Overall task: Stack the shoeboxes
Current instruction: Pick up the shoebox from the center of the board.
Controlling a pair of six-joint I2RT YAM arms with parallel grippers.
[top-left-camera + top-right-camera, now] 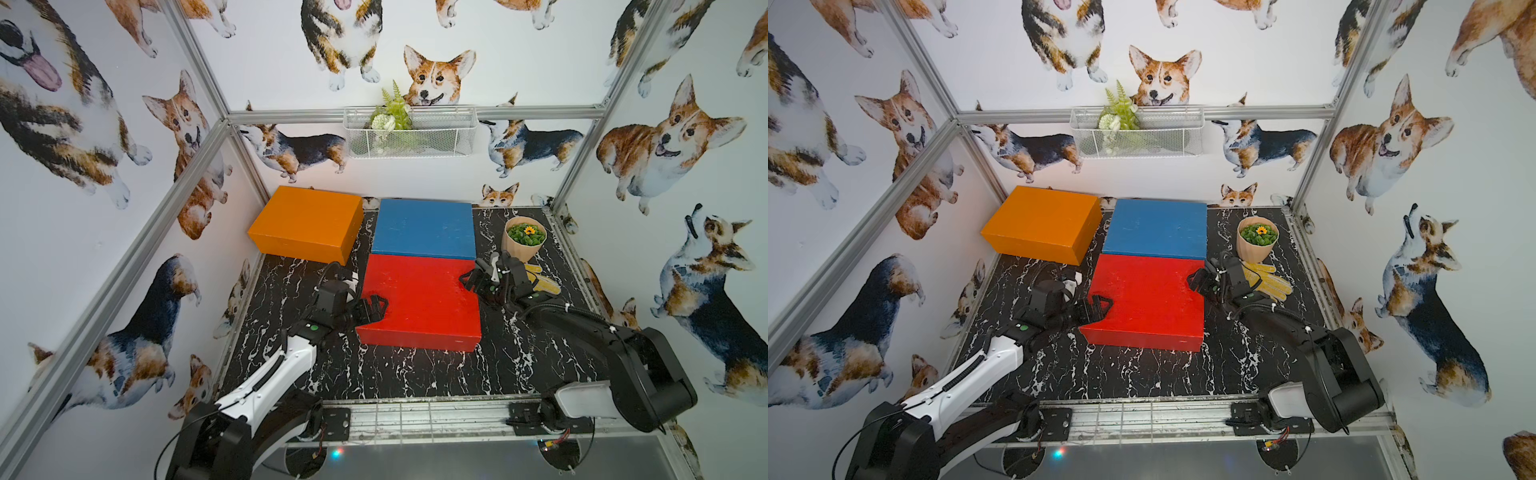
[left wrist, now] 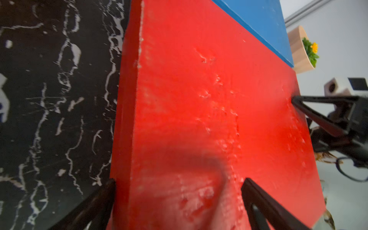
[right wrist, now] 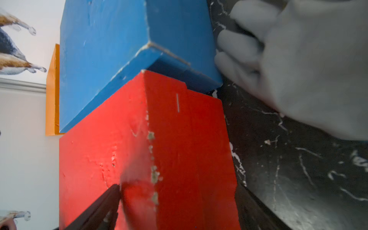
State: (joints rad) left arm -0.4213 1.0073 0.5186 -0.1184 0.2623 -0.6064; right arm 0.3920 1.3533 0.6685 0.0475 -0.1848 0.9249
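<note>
Black marbled counter [image 1: 415, 374] underneath everything. Red shoebox [image 1: 419, 299] flat at centre, nearest of the three. Blue shoebox [image 1: 424, 226] just behind, close against the red one's far edge. Orange shoebox [image 1: 305, 222] far left, angled, just beside the blue. Beige flower pot [image 1: 519, 254] far right, yellow gloves [image 1: 545, 285] just in front. Left gripper [image 1: 380, 308] at the red box's left edge, right gripper [image 1: 465, 280] at its right edge. Fingers of each spread wide, one over the lid, one low against the side wall. No actual squeeze by the left gripper; by the right, impossible to tell.
</note>
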